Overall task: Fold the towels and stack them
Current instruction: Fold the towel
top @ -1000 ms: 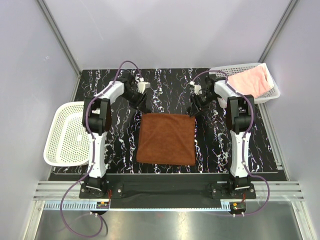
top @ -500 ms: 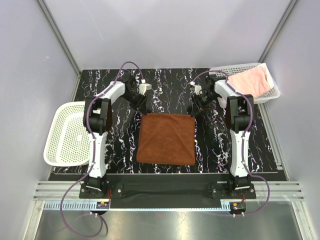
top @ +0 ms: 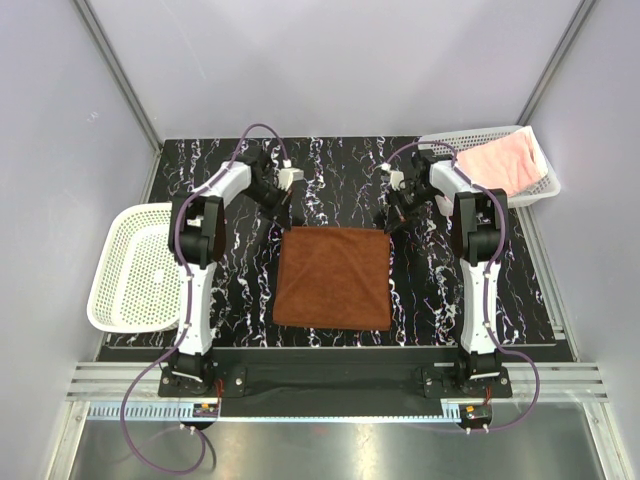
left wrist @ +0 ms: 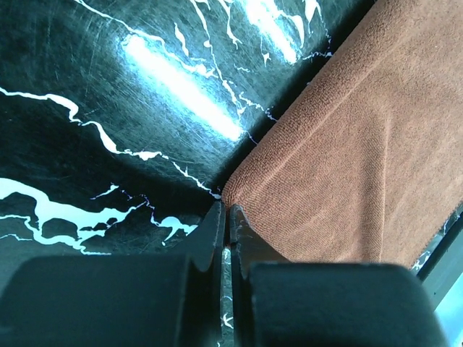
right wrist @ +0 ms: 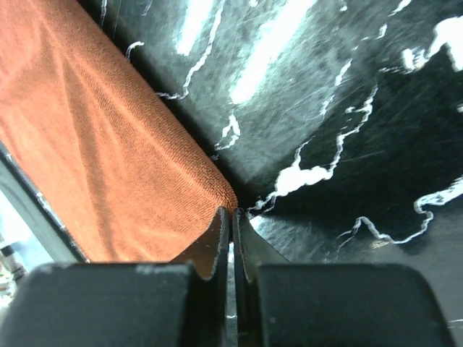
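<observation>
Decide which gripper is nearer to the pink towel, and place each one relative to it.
Right. The right gripper, shut on the brown towel's far right corner, is a short way left of the pink towel. The left gripper, on the far left corner, is much farther left.

One brown towel [top: 333, 277]; one pink towel [top: 500, 162]; two baskets [top: 105, 290] [top: 545, 188]; two arms [top: 195, 232] [top: 478, 232].

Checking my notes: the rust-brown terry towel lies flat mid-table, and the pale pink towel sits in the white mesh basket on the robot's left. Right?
Wrong side: the pale pink towel sits in the white mesh basket on the robot's right, per the top external view. The rust-brown terry towel does lie flat mid-table.
</observation>
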Robot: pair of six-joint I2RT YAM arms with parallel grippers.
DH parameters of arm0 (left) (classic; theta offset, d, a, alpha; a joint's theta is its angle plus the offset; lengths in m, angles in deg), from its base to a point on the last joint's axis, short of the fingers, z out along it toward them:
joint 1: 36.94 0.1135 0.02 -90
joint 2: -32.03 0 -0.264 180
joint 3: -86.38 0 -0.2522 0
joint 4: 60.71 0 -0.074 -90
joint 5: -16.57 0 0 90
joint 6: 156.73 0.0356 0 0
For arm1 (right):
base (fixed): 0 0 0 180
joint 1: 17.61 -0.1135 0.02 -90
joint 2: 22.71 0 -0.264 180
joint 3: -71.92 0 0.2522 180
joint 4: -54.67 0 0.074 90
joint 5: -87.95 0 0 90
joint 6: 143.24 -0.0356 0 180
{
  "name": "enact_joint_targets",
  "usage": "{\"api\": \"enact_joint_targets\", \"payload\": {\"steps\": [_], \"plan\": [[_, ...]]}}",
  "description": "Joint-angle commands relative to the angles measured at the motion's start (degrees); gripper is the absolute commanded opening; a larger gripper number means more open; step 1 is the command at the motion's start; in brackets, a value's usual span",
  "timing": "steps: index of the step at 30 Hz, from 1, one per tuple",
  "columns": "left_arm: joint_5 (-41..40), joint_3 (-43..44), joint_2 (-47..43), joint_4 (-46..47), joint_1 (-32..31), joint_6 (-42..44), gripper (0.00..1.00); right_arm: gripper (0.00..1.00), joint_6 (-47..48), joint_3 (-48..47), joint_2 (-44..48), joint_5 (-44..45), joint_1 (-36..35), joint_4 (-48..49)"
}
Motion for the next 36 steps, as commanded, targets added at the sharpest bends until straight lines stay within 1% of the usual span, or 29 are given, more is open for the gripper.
{"api": "enact_joint_targets", "payload": {"steps": [1,3,7,8,10,11,14,18,22,25,27,28,30,31,32,34,35,36], "plan": [[0.62,3.61,0.46,-1.73,-0.38,1.22,0.0,0.0,-1.29,1.23,2.31,2.8,0.33,4.76],[-0.52,4.93,-0.24,-2.35,-0.73,0.87,0.0,0.0,-2.27,2.38,5.39,5.08,0.41,7.48],[-4.64,8.71,-4.8,-3.14,-0.91,-0.36,0.0,0.0,-4.11,1.5,11.01,8.17,0.68,9.95],[-5.44,9.68,-7.42,-3.14,-0.99,-0.37,0.0,0.0,-4.9,1.15,14.07,9.65,0.59,10.57],[-6.85,11.61,-10.25,-3.49,-1.17,-0.37,0.0,0.0,-7.0,0.97,17.34,13.08,0.68,13.37],[-7.46,11.97,-13.13,-3.41,-1.08,-0.28,0.0,0.0,-7.88,0.97,20.75,13.97,0.59,14.17],[-9.4,13.19,-18.94,-1.74,-1.08,-0.98,0.0,0.0,-9.82,0.11,26.73,16.78,0.68,16.72],[-12.39,14.96,-24.83,-0.25,-1.78,-2.12,0.0,0.0,-11.05,-2.01,32.81,18.37,0.68,17.68],[-14.14,14.17,-29.85,1.17,-2.22,-2.3,0.0,0.0,-11.85,0.79,40.28,18.54,0.68,21.47],[-14.85,13.99,-32.57,-1.02,-3.19,-2.04,0.0,0.0,-12.37,2.73,45.55,17.93,0.59,21.04],[-15.03,12.16,-34.51,-2.08,-3.98,-1.25,0.0,0.0,-12.81,4.13,47.93,17.67,0.59,20.16],[-16.16,11.19,-36.87,-2.78,-5.2,-0.98,0.0,0.0,-12.9,5.1,49.33,17.4,0.59,20.07],[-17.66,8.64,-39.43,-3.23,-6.44,-0.63,0.0,0.0,-13.43,8.96,53.99,16.88,0.5,19.8],[-19.06,6.2,-41.09,-3.93,-7.75,-0.63,0.0,0.0,-14.04,10.54,55.66,16.53,0.5,19.71],[-19.86,4.78,-43.98,-4.11,-8.37,-1.06,0.0,0.0,-14.74,14.03,59.41,16.44,0.33,20.06],[-20.22,1.44,-47.6,-5.16,-10.13,-2.99,0.0,0.0,-17.2,17.66,63.56,16.43,-0.11,19.8],[-19.95,-2.14,-51.18,-5.42,-11.09,-3.52,0.0,0.0,-18.51,20.63,67.5,16.78,-0.2,18.67],[-20.04,-4.96,-53.13,-4.99,-11.97,-4.83,0.0,0.0,-19.75,21.88,69.19,16.61,-0.29,17.44]]}}
